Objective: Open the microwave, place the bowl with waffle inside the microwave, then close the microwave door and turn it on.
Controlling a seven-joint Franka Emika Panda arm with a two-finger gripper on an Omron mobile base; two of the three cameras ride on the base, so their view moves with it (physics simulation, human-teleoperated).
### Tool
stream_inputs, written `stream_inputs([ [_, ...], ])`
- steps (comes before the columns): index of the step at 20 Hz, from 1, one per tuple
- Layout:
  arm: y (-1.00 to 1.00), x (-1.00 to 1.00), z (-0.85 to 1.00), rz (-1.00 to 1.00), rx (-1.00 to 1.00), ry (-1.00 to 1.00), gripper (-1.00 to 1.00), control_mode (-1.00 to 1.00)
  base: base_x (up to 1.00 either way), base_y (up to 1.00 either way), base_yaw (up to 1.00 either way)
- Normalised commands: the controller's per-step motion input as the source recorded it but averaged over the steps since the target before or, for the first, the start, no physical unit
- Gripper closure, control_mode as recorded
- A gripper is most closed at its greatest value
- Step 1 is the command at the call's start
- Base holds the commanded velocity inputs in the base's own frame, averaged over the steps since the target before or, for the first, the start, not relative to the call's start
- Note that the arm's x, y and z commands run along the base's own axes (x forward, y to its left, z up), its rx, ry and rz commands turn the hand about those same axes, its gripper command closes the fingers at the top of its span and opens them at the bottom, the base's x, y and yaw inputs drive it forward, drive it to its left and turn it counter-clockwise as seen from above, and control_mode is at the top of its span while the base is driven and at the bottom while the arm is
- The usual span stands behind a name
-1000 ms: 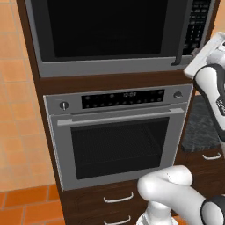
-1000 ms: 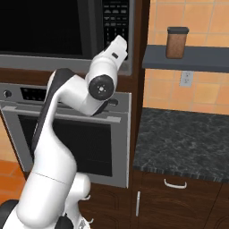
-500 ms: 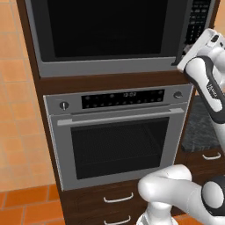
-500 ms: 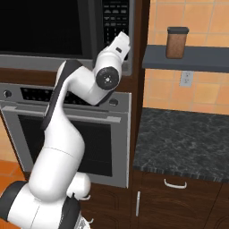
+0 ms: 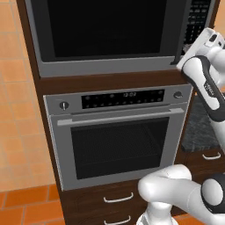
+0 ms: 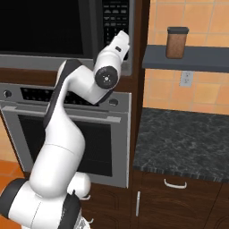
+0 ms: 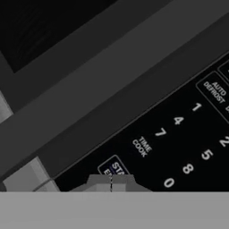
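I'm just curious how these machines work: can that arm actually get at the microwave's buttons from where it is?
Probably yes. The end effector sits right at the microwave keypad, its tips against the start button, with nothing between them. The microwave door looks closed beside it.

The arm (image 6: 67,134) is showing smooth, glossy white shells, rounded and bulbous, with dark grey bands running along its joints. Nearest the oven (image 5: 118,140), a round dark-grey cap with a small centre mark is capping the wrist. The forearm (image 5: 206,83) is wearing a dark band carrying small white lettering.
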Motion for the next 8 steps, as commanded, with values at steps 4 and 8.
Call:
stream_inputs([
  [4,0.00,0.24,0.00,-0.08,-0.01,0.00,1.00,-1.00,0.00,0.00,0.00],
  [8,0.00,0.12,0.00,-0.05,0.00,0.00,1.00,-1.00,0.00,0.00,0.00],
])
